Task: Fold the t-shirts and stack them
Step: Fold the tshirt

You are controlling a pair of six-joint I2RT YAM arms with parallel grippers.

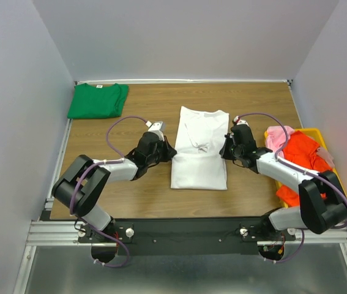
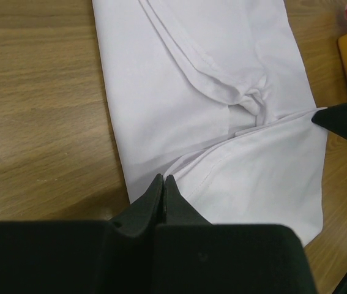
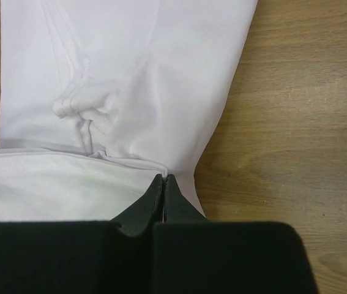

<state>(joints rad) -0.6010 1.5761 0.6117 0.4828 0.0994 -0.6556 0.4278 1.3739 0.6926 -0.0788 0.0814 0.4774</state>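
Pinching soft white cotton t-shirt (image 1: 199,165) at mid-length with left hand (image 1: 172,152) on nine o'clock edge and right hand (image 1: 223,149) on three o'clock edge, likely readying the crosswise fold.

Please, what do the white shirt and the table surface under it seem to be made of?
The white short-sleeved t-shirt looks like soft, matte knit cloth, probably cotton: it creases and shows stitched hems. The brown table top looks like wood or wood-pattern laminate: grain lines, slight sheen; which, I cannot tell.
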